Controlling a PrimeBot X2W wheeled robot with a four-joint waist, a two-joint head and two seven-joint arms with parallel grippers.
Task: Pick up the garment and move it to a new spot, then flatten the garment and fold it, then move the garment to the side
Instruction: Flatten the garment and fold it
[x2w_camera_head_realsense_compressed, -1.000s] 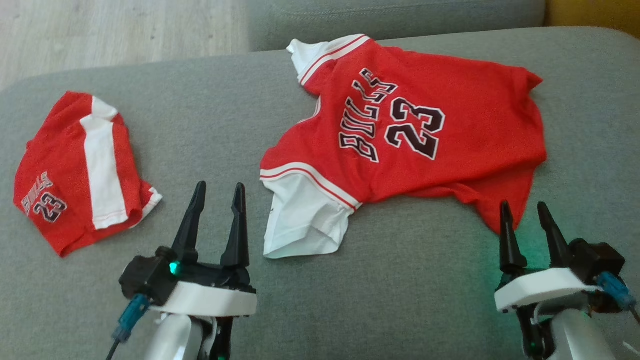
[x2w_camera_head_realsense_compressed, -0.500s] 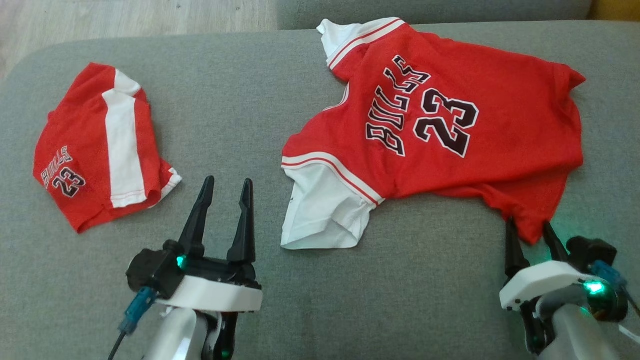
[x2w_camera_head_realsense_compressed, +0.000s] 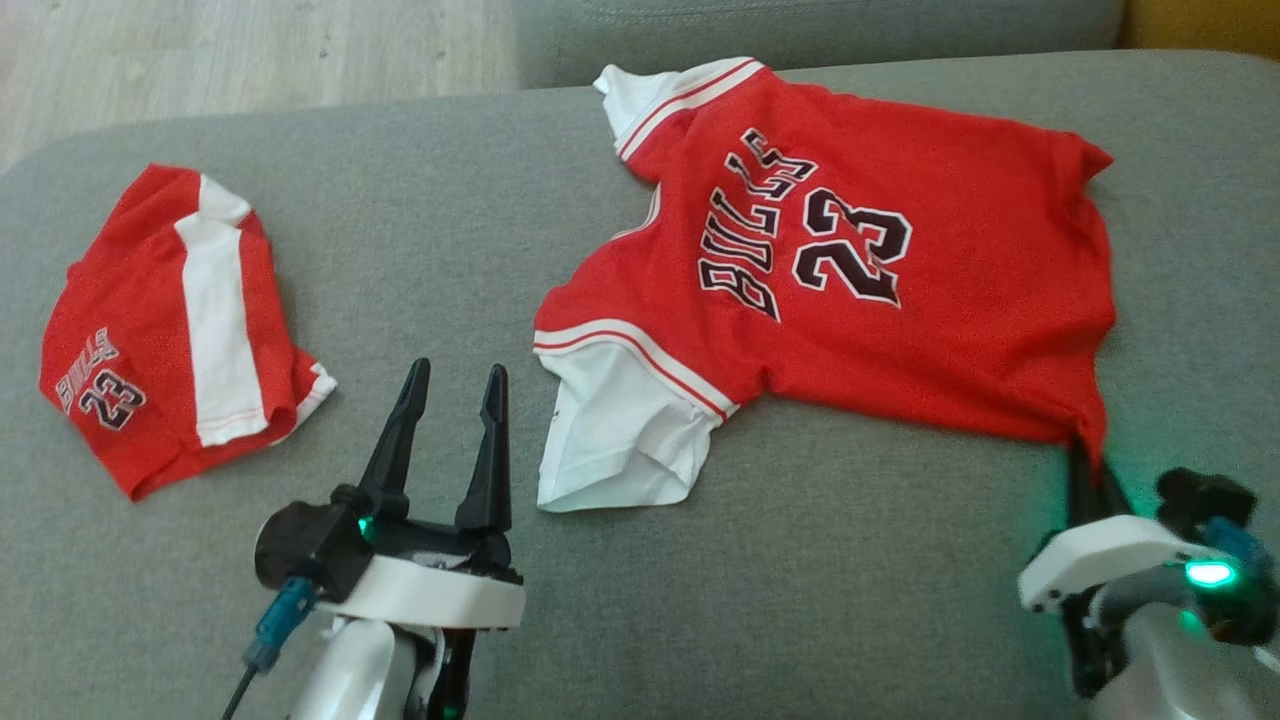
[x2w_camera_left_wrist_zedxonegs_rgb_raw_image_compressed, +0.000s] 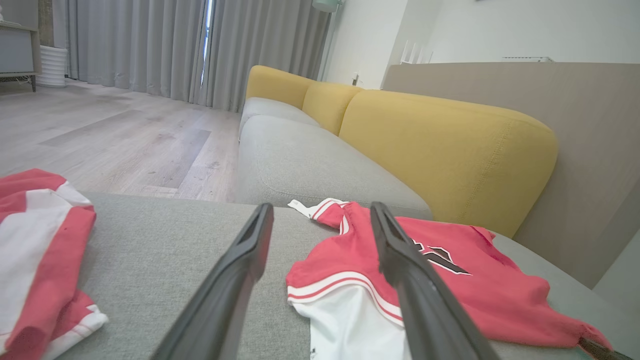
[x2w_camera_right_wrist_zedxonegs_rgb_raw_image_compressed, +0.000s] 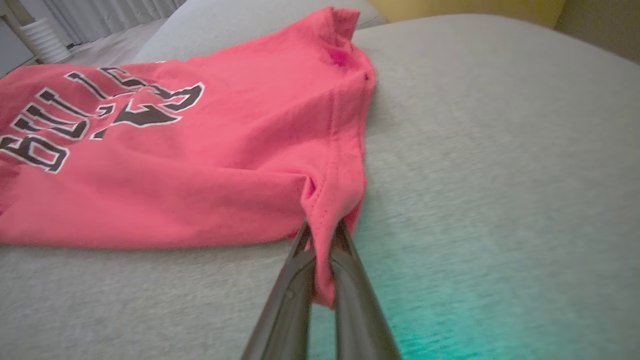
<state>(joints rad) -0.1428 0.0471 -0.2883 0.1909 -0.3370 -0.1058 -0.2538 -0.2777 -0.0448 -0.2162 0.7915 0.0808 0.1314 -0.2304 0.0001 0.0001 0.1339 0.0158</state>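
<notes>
Grey sofa cushion (x2w_camera_head_realsense_compressed: 800, 600) carries everything. At its left a folded pair of red shorts (x2w_camera_head_realsense_compressed: 170, 330) lies apart, likely finished with. The left claw (x2w_camera_head_realsense_compressed: 457, 370) hovers empty, fingers apart, near the white sleeve of the red jersey (x2w_camera_head_realsense_compressed: 900, 330), which sprawls unflattened right of centre. The right claw (x2w_camera_head_realsense_compressed: 1088, 460) is clamped on its near right hem corner, probably to pull it out flat.

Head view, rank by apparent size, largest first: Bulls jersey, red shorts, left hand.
1. Bulls jersey
2. red shorts
3. left hand, which sits nearer the camera, so its place against the shorts is less sure.
</notes>
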